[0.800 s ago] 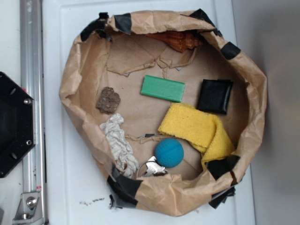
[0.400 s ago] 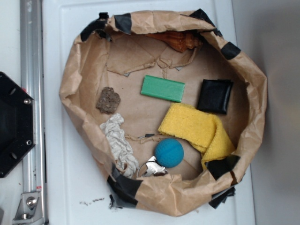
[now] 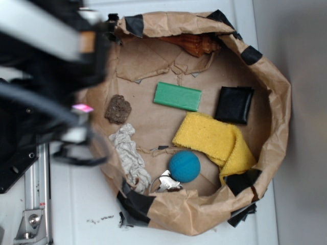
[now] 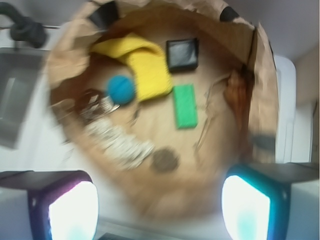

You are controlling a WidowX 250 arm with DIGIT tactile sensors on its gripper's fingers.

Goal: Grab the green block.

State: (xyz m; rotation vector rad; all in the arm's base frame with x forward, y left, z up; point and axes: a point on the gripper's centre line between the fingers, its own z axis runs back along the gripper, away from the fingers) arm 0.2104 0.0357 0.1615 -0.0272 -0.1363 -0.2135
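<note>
Even soft light, blurred arm (image 3: 51, 76), smeared wrist view, glowing pads (image 4: 72, 210)

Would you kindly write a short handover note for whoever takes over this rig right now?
End effector: open, empty, high above the near rim of the paper bag, blurred in both views.
Green block: lying flat on the bag's floor near the middle, clear of the black pad and yellow cloth, untouched.
Done: nothing gripped yet.
Left: line up over the block, descend, close on it, lift.
</note>
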